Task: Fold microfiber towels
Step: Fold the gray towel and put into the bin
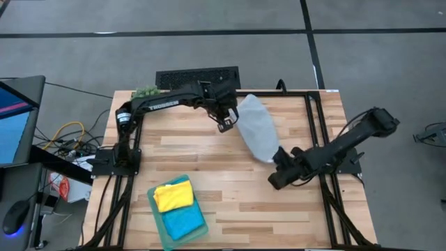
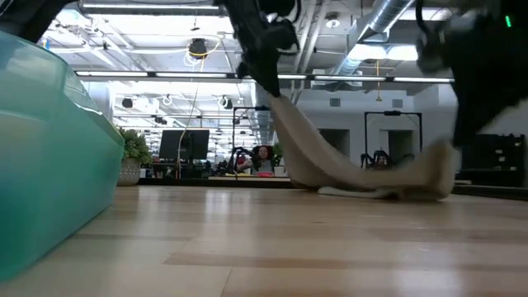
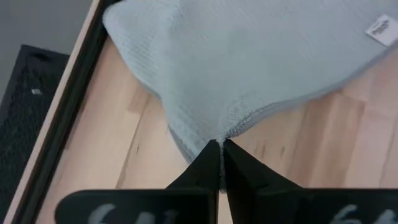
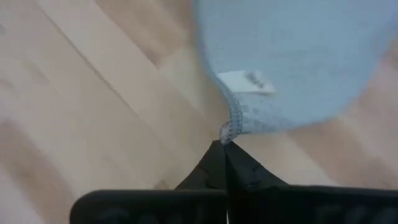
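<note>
A light grey microfiber towel (image 1: 256,125) is stretched between my two grippers at the table's far middle. My left gripper (image 1: 224,125) is shut on its far end and held high above the table (image 2: 266,82). Shut on the near end, my right gripper (image 1: 279,156) stays low by the table (image 2: 452,153). The towel sags between them, and its middle (image 2: 363,191) lies on the wood. A yellow towel (image 1: 173,196) and a bright blue towel (image 1: 185,222) lie piled in a teal bin (image 1: 159,217) at the near left. My left gripper pinches a hemmed edge of the grey towel (image 3: 229,130) between its two fingertips, coming from above and slanting down. The cloth hangs from there, spread out, down to the table. My right gripper pinches the towel's corner (image 4: 227,129) beside the white tag (image 4: 245,81), only at the fingertips, pointing steeply down. That corner is raised a little off the wood.
A small green plant ball (image 1: 146,91) sits at the far left corner. A black slab (image 1: 197,75) lies just past the far edge. The black frame rails (image 1: 311,125) run along the table's right side. Bare wood (image 1: 209,157) lies between the pile and the grey towel.
</note>
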Robot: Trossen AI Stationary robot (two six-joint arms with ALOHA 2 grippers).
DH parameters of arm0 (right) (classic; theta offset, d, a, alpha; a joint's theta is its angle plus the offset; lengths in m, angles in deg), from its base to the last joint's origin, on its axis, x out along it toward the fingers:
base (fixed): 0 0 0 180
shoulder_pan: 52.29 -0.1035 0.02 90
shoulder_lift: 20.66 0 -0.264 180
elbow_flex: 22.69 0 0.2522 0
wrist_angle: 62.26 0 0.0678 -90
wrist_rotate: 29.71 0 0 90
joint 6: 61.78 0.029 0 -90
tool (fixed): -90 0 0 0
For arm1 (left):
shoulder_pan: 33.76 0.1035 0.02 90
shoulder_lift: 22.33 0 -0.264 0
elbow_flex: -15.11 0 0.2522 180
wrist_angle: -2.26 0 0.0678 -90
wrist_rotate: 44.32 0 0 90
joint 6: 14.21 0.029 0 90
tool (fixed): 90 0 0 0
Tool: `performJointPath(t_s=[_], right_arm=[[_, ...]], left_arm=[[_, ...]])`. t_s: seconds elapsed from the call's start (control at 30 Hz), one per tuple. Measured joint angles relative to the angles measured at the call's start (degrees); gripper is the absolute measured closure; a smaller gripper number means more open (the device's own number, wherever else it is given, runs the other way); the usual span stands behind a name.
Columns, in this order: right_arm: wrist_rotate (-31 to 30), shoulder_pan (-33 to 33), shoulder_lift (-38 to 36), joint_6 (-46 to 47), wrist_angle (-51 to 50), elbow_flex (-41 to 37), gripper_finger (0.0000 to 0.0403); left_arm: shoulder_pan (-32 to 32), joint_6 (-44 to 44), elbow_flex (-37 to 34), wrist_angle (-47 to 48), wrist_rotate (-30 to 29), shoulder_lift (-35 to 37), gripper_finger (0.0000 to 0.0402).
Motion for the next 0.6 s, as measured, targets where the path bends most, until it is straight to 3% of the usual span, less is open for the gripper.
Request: performJointPath(t_s=[0.3, 0.6], right_arm=[[-4.4, 8.1, -13.1, -10.8, -14.2, 15.0, 0.0401], [-9.2, 25.9, -13.0, -33.8, -20.0, 30.2, 0.0402]], left_arm=[[-0.7, -4.9, 0.0, 9.1, -1.6, 11.5, 0.0401], [2.8, -5.4, 0.1, 7.1, -8.9, 20.8, 0.0401]])
